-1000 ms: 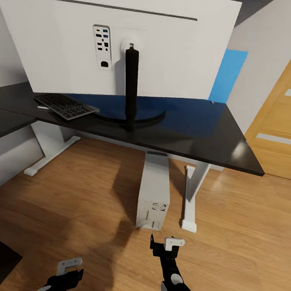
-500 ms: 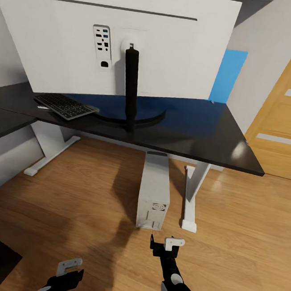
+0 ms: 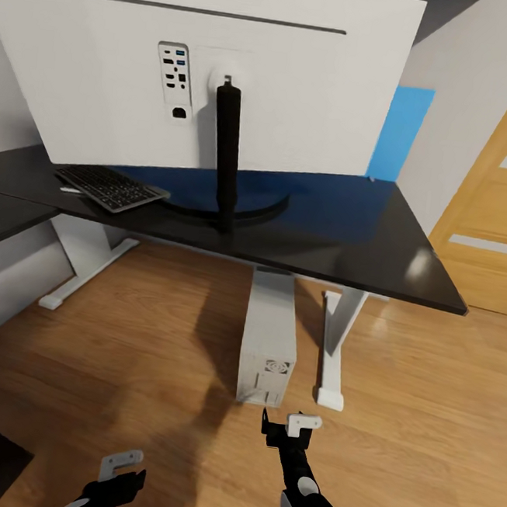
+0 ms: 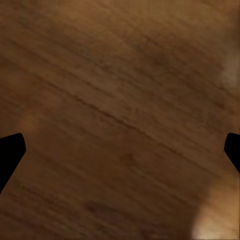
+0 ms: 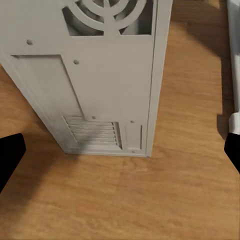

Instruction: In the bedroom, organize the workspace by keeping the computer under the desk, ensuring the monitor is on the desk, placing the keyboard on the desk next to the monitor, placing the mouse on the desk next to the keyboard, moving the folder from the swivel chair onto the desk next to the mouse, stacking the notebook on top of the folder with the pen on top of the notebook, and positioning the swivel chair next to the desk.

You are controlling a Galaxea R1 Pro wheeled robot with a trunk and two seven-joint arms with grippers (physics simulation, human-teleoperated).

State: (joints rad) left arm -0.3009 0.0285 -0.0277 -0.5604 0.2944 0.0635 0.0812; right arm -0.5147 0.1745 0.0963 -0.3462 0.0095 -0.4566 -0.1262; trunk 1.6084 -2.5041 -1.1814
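Two end effectors hang low over the wooden floor (image 3: 126, 349), both spread wide and holding nothing: the left end effector (image 3: 123, 470) at about 7 o'clock in the head view, the right end effector (image 3: 288, 427) near 6 o'clock, just short of the computer (image 3: 269, 341). In the right wrist view the computer's grey rear panel (image 5: 100, 85) with fan grille and vent slots lies straight ahead between the fingertips (image 5: 10, 152).

The computer stands upright on the floor, its far part under the worktop (image 3: 349, 232) and its near end poking out past the front edge, beside the white leg (image 3: 336, 348). The monitor (image 3: 217, 78) stands on the worktop with its white back toward the camera, and the keyboard (image 3: 110, 187) lies just beside its stand at about 9 o'clock. A blue flat shape (image 3: 400, 132) shows at 1 o'clock behind the monitor; whether it is the folder I cannot tell.

The step in hand looks like tucking the computer fully under. To do it well, I would bring the right end effector square onto the rear panel low down, near the vents, so the case slides rather than tips, and push straight toward 12 o'clock, parallel to the leg, so it does not skew into it. Slow, steady pressure suits a tall narrow box on a smooth floor.
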